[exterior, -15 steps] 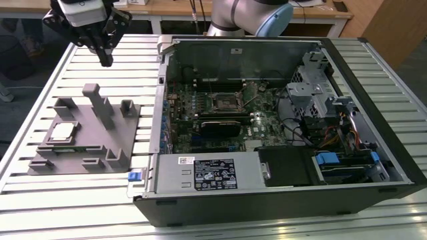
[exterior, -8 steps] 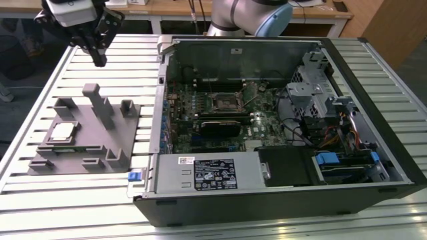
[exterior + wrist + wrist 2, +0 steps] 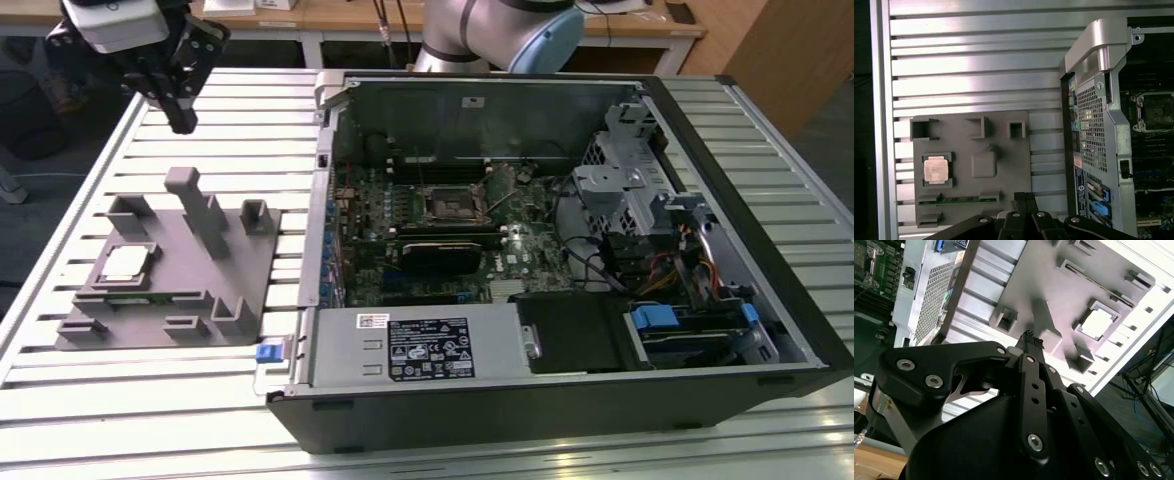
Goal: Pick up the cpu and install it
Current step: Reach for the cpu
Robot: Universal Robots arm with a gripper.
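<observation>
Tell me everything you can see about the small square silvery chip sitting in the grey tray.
The small square silvery chip is flat, with a pale metal top. It lies face up and level in a square-framed recess of the grey moulded tray, near the tray's edge on the exterior view's left. Only the tray touches it; the gripper hangs well away.

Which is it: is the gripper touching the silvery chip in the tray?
Apart. In the exterior view the gripper hangs over bare table slats, while the cpu lies in its pocket of the grey tray, a clear gap between.
</observation>
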